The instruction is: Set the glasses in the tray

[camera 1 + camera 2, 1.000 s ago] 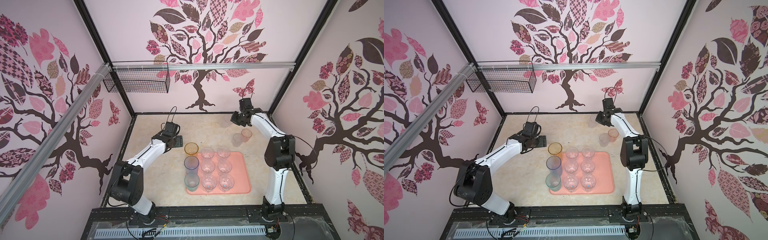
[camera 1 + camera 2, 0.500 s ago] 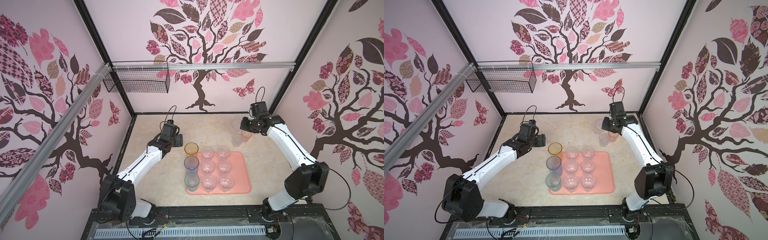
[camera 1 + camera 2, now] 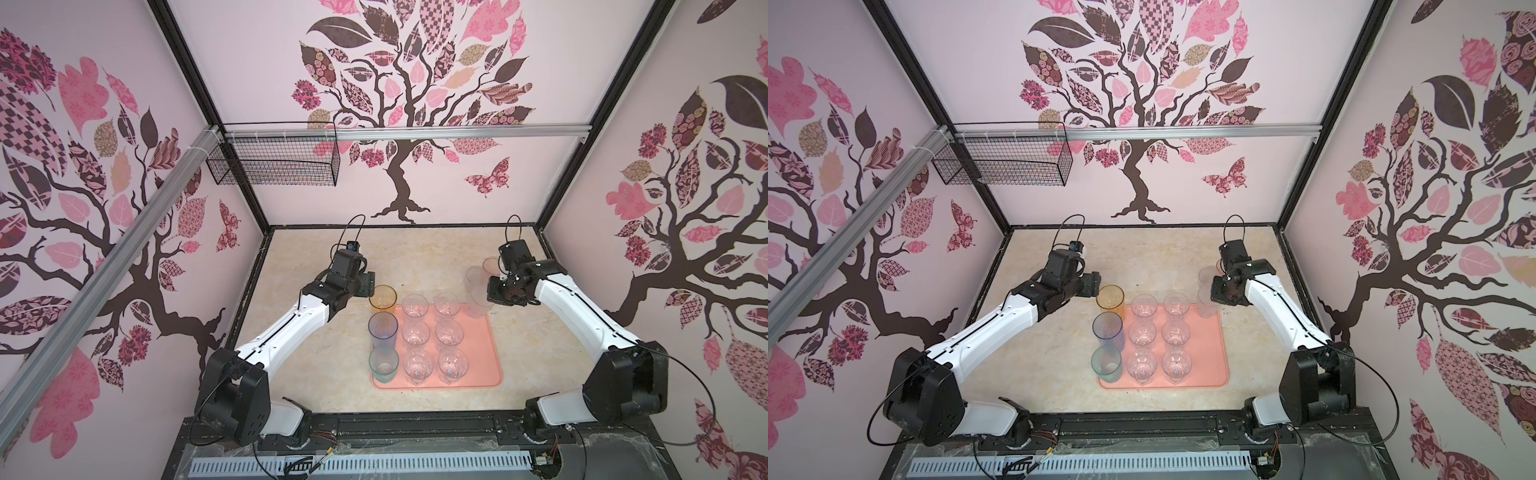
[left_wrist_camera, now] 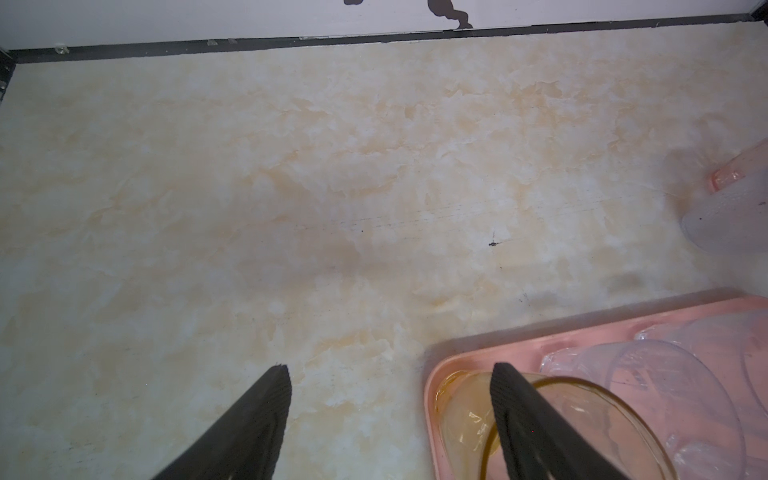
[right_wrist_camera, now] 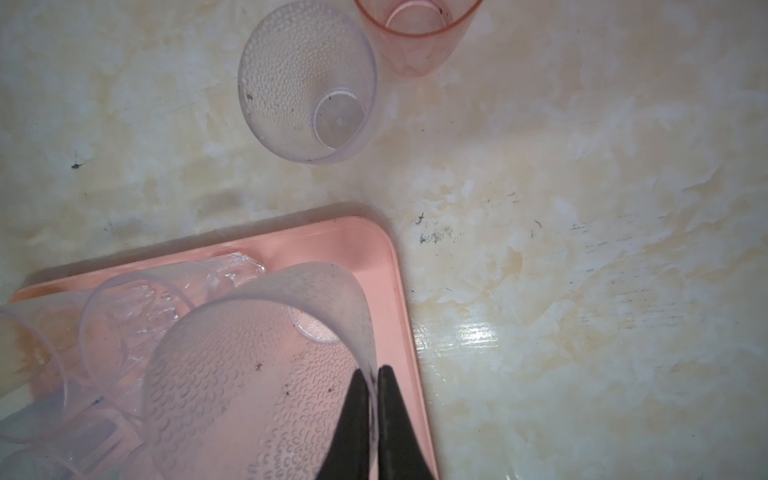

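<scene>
Tray [image 3: 478,353]: held nine glasses [image 3: 415,332]. Right pincer [image 5: 373,374]: clamped frosted glass [image 5: 249,374] rim over tray corner. Left pincer [image 4: 390,370]: wide beside amber glass [image 4: 465,415].

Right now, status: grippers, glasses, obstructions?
Right gripper shut on dimpled glass over tray. Left gripper open beside amber glass. Second dimpled glass, pink glass outside tray. Nothing blocking.

Surface [image 5: 582,291]: smooth marble-look sheet, cream, glossy where light strikes, some dark scuffs.
Tray [image 5: 340,243]: salmon-pink plastic, smooth, satin.
Dimpled glass [image 5: 232,374] pinched in my right jaws: see-through plastic, pebbled, frosted-looking.
Amber glass [image 4: 461,411]: clear, smooth, shiny.
My jaws: black, matt, finely ribbed.
My arm shells [image 3: 291,328]: white plastic, smooth, slight sheen.
Basket [image 3: 274,168]: black wire mesh.
Rail [image 3: 457,132]: bare silvery metal.
</scene>
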